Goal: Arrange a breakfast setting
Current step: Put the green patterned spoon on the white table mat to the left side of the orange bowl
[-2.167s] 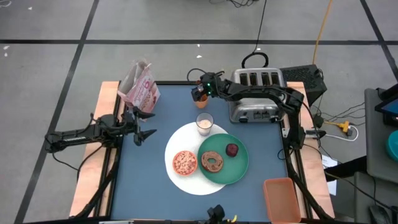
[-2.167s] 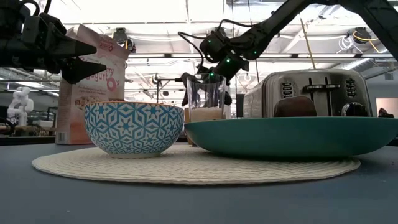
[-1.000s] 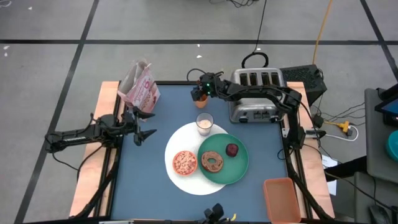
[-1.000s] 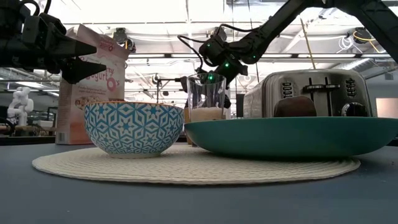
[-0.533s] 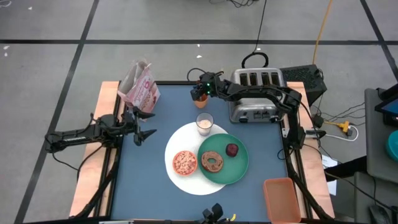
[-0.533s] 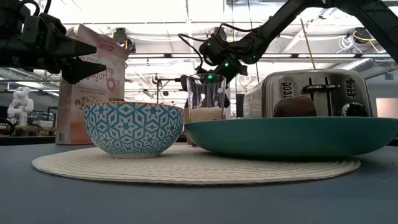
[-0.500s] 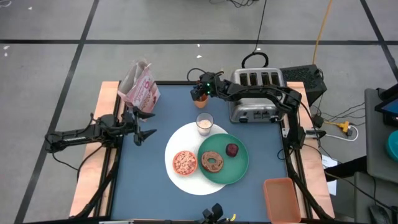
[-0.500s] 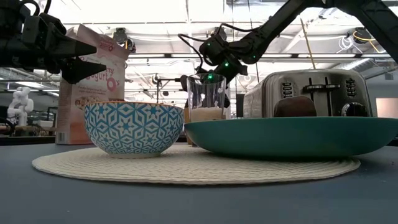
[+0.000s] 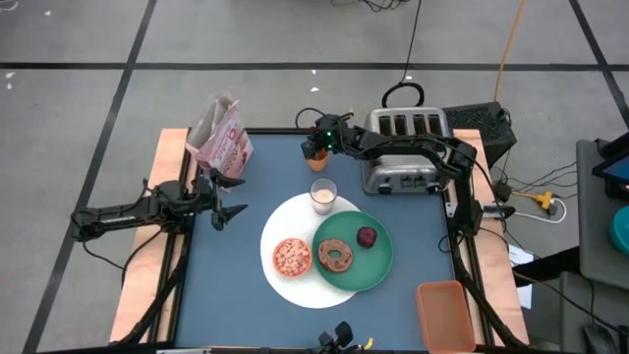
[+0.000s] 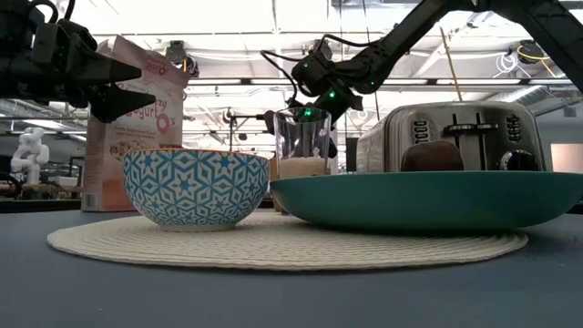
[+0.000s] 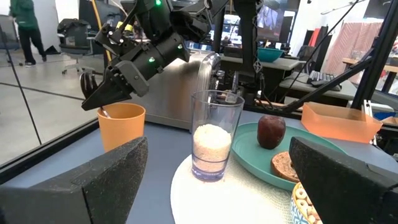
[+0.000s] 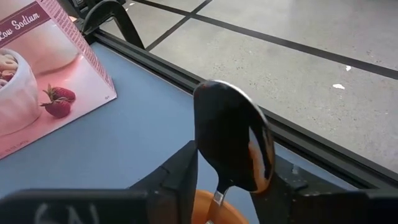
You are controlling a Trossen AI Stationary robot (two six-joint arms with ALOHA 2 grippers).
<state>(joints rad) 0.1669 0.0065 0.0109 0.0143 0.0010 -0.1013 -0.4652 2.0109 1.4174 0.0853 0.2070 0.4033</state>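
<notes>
While the left gripper (image 9: 228,200) waits with its two fingers spread wide near the pink cereal box (image 9: 223,139), the right gripper (image 9: 314,146) hangs over the orange cup (image 9: 315,154), its fingers closing on the handle of one spoon (image 12: 232,136). The spoon's smooth, shiny oval bowl points up toward the wrist camera; its handle runs down into the cup's round mouth.

Taking the milk glass (image 9: 323,195) as the marker, the cup stands just behind it, apart from it, with the silver four-slot toaster (image 9: 405,147) to the cup's side. The glass is clear, straight-walled and about half full of white. It rests on the far edge of one large white round placemat (image 9: 282,224), whose surface looks woven in the low view.

On that placemat, nearer than the glass, sit one small bowl (image 9: 292,257) holding cereal, patterned blue and white outside, and one smaller green plate (image 9: 376,265). The green plate carries one brown ring-shaped bagel (image 9: 338,255) and one dark red round fruit (image 9: 367,236).
</notes>
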